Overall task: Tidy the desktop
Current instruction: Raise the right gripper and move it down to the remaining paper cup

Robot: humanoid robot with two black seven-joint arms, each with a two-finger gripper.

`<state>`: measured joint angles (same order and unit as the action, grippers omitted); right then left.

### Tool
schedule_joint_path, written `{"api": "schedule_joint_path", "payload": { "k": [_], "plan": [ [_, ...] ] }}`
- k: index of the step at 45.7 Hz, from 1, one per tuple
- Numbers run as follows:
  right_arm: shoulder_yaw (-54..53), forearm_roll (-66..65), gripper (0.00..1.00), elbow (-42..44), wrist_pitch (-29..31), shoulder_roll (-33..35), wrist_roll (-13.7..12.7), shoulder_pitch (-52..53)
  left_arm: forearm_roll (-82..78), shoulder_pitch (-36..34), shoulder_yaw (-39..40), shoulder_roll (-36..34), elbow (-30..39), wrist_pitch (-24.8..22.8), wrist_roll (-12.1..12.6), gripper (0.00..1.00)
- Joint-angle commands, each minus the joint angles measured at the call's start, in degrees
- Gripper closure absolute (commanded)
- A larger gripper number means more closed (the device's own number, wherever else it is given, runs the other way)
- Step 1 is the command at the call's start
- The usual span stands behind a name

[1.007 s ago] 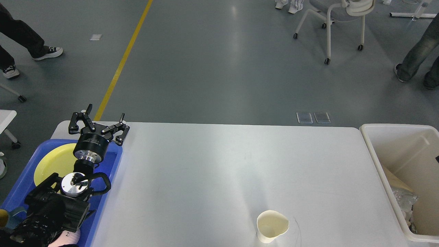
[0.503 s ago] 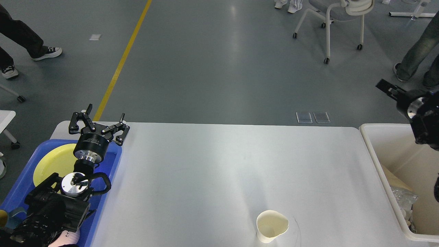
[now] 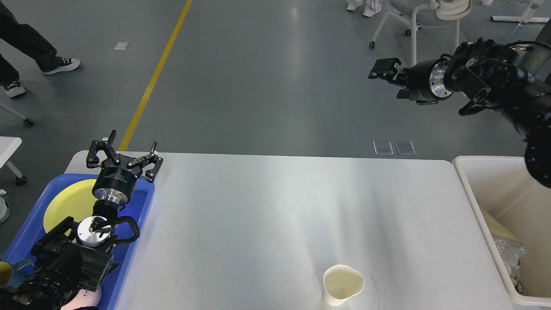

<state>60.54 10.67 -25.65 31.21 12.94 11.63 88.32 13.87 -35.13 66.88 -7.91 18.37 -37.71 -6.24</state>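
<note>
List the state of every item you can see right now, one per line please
paper cup: upright, open top, rim dented, looks empty
desktop: bare apart from the cup
yellow plate: lying flat in the blue tray
off-white bin: open, some trash inside
left tool: open, holding nothing, above the tray's far edge
right tool: raised beyond the table, open or shut unclear

This looks like a robot lab or a test hall. The grey floor (image 3: 267, 77) is smooth and shiny, with a yellow line (image 3: 156, 73) painted across the upper left. A white chair (image 3: 424, 26) on wheels stands at the upper right. People in sneakers (image 3: 64, 64) stand at the upper edges, well beyond the white desk (image 3: 280, 224).
</note>
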Motion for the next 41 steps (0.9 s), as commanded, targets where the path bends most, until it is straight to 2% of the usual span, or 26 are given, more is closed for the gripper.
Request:
{"api": "schedule_joint_path", "payload": {
  "k": [1, 10, 15, 25, 32, 41],
  "plan": [
    [-0.4, -2.6, 0.0, -22.0, -1.1, 4.5, -0.1, 8.9, -0.1, 0.0, 0.0, -0.1, 0.0, 0.0, 0.0, 0.0],
    [-0.5, -11.2, 0.0, -52.7, -6.5, 10.0, -0.3, 20.0, 0.0, 0.1, 0.0, -0.1, 0.0, 0.0, 0.0, 0.0],
    [0.1, -12.2, 0.0, -63.5, -9.6, 10.3, -0.5, 24.6, 0.0, 0.1, 0.0, -0.1, 0.0, 0.0, 0.0, 0.0],
    [2.6, -12.2, 0.0, -64.9, -10.3, 10.6, -0.5, 25.1, -0.1, 0.1, 0.0, -0.1, 0.0, 0.0, 0.0, 0.0],
    [4.9, -12.7, 0.0, -66.9, -9.9, 13.2, -0.2, 24.4, 0.0, 0.1, 0.0, 0.0, 0.0, 0.0, 0.0, 0.0],
    [4.9, -12.0, 0.0, -69.5, -13.1, 14.6, 0.2, 15.5, 0.0, 0.1, 0.0, 0.0, 0.0, 0.0, 0.0, 0.0]
  ]
}}
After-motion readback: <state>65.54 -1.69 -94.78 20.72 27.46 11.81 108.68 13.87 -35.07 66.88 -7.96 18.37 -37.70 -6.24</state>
